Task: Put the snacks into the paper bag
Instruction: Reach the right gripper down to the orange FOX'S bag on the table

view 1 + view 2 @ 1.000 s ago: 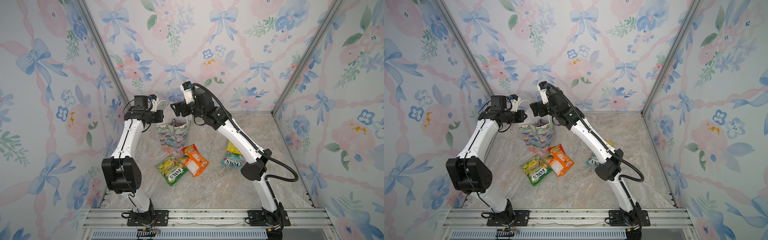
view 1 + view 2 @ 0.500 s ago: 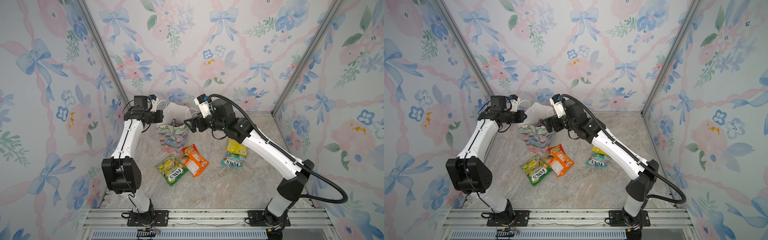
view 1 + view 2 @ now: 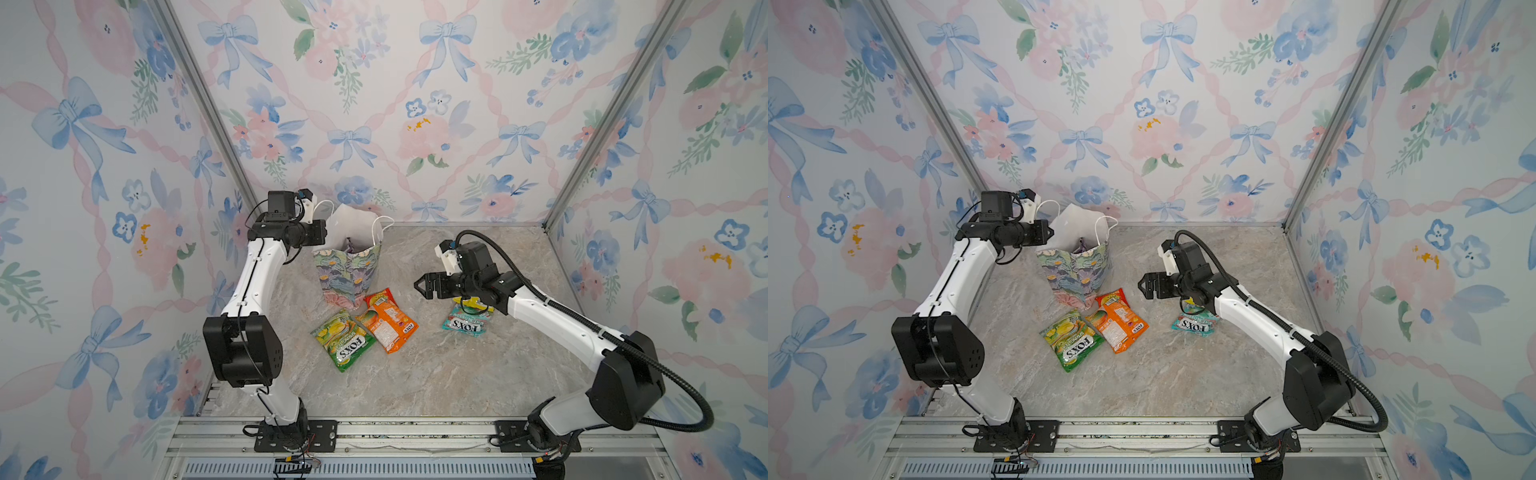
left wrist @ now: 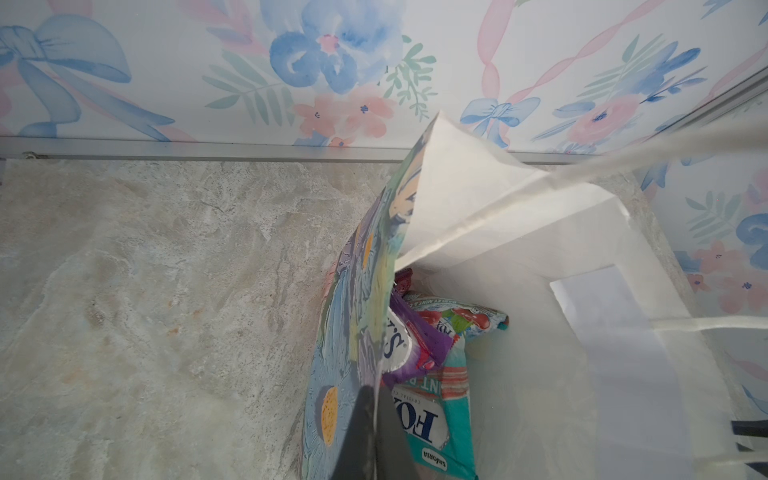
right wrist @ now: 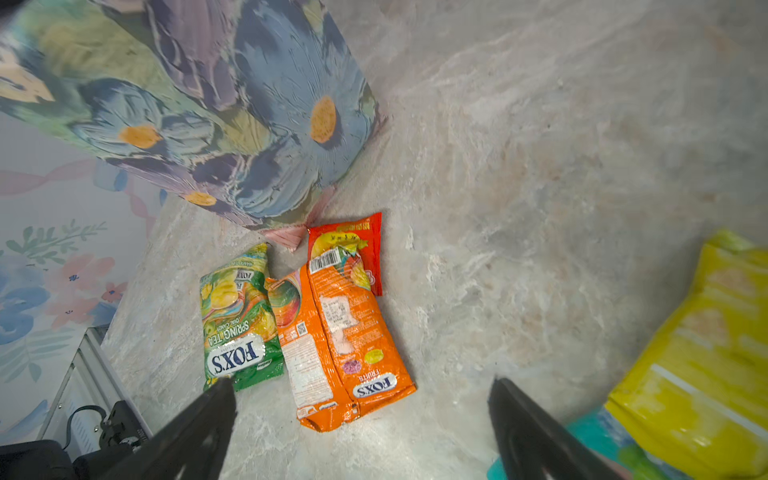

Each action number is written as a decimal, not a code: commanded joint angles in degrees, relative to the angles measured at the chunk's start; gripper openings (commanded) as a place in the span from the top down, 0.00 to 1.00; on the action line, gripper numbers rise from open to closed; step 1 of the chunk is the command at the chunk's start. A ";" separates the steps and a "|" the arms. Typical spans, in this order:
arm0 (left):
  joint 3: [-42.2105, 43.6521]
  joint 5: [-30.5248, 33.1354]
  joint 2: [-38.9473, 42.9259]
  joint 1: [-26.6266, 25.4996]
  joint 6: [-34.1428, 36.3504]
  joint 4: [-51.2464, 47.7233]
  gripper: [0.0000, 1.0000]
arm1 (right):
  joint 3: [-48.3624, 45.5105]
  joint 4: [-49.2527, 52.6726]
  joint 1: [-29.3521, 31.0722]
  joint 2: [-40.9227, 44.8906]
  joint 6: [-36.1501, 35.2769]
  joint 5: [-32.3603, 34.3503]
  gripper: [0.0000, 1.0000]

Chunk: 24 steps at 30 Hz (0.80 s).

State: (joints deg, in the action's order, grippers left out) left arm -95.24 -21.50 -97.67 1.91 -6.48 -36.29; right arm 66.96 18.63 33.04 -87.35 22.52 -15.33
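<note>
The flowered paper bag [image 3: 349,270] stands upright at the back left, its mouth open. My left gripper [image 3: 322,232] is shut on its rim; in the left wrist view the jaws clamp the bag wall [image 4: 357,332]. Inside lie a purple packet [image 4: 415,345] and a teal packet [image 4: 440,415]. In front of the bag lie a green FOX'S packet [image 3: 343,338], an orange one [image 3: 388,326] and a small red packet [image 3: 378,297]. My right gripper [image 3: 422,286] hangs open and empty above the table, right of the bag. Under its arm lie a teal packet [image 3: 463,324] and a yellow bag [image 5: 706,365].
Flowered walls close in the marble table [image 3: 436,374] on three sides. A metal rail [image 3: 395,432] with both arm bases runs along the front edge. A bare stretch of table lies between the orange packet and the teal one.
My right arm has drawn back from over the bag's mouth, moving right and down above the table, jaws open and empty. The left arm and the bag have not moved.
</note>
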 commanded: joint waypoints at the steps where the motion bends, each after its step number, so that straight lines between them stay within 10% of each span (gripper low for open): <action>1: 0.89 0.07 1.04 0.33 0.58 -0.62 1.00 | -0.65 -1.04 -0.08 -3.31 0.27 -5.92 0.04; 24: 0.85 0.05 0.48 0.28 0.49 -0.62 1.00 | 6.56 -2.36 3.03 -24.76 -1.08 -11.44 0.15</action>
State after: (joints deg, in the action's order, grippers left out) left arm -95.24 -21.50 -97.67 1.91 -6.48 -36.29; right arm 71.50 16.64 34.81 -110.54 21.47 -26.61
